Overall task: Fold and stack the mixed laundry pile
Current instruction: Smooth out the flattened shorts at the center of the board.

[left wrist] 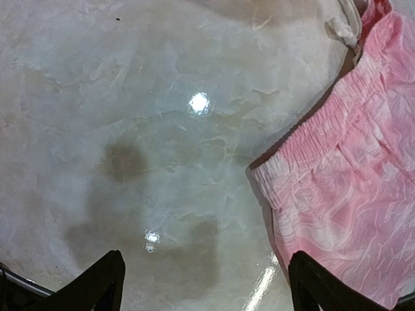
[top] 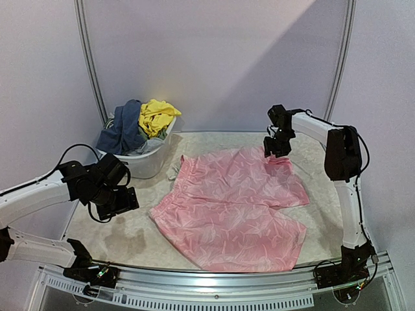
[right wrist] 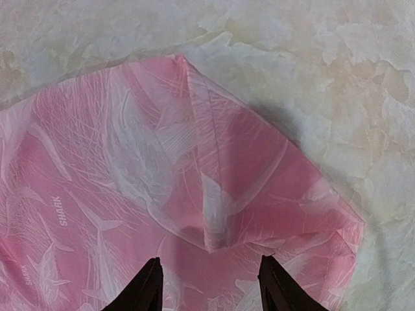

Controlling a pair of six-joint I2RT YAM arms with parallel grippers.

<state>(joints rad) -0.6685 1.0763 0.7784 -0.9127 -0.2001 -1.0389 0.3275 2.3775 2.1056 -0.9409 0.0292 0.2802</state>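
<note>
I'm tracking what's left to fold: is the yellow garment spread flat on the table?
No, the yellow garment lies bunched up in the white tub.

The left arm (top: pixel 32 194) reaches in low from the left, wrist bent, and the left gripper (top: pixel 120 199) points downward with jaws spread wide (its tips sit at the wrist view's bottom corners). The right arm (top: pixel 353 207) stands upright, forearm stretched leftward; the right gripper (top: pixel 277 148) hangs down, jaws partly apart.

White plastic tub (top: pixel 148 163) at back left, pale marbled table (top: pixel 318 220), soft gripper shadow
</note>
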